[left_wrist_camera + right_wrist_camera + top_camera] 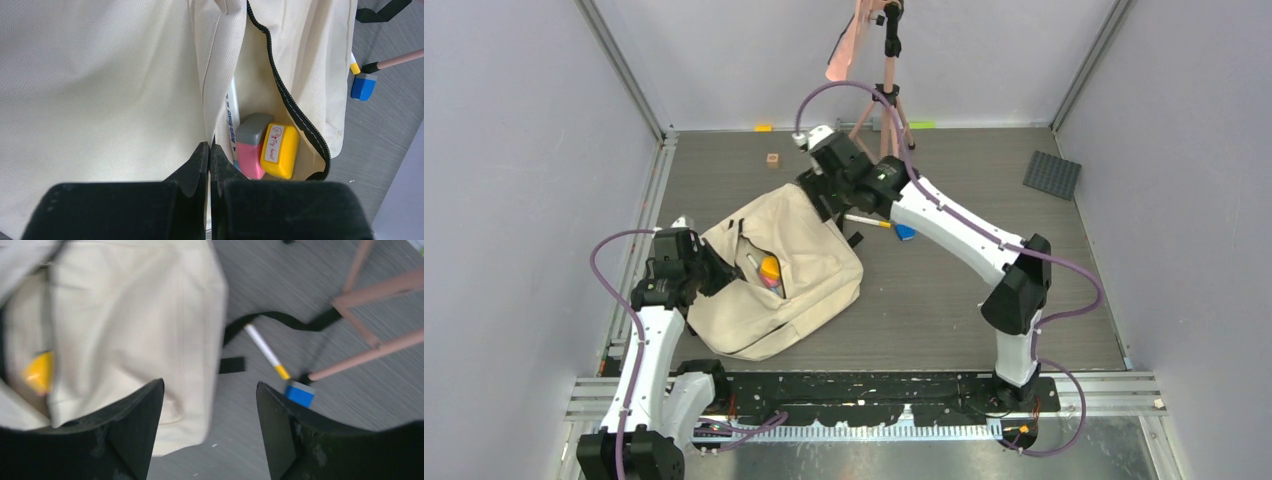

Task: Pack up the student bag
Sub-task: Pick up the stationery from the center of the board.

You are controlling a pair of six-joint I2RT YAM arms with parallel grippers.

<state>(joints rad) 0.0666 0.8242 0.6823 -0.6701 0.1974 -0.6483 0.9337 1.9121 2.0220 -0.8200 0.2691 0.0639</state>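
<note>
The cream student bag (809,270) lies left of the table's middle with its zip (287,95) open. Inside it I see a white marker (232,115), a grey-and-pink eraser (250,150) and a yellow labelled block (280,150). My left gripper (210,150) is shut on a fold of the bag's fabric at the near edge of the opening. At the bag's far corner (135,315) hovers my right gripper (210,390), open and holding nothing. On the table beside that corner lie a white marker with a yellow cap (265,349) and a blue eraser (300,393).
A pink tripod (884,100) stands at the back, its legs (370,352) close to the right gripper. The bag's black strap (280,317) trails across the table. A small wooden cube (773,160) sits behind the bag, and a dark grey studded plate (1052,174) lies at the back right.
</note>
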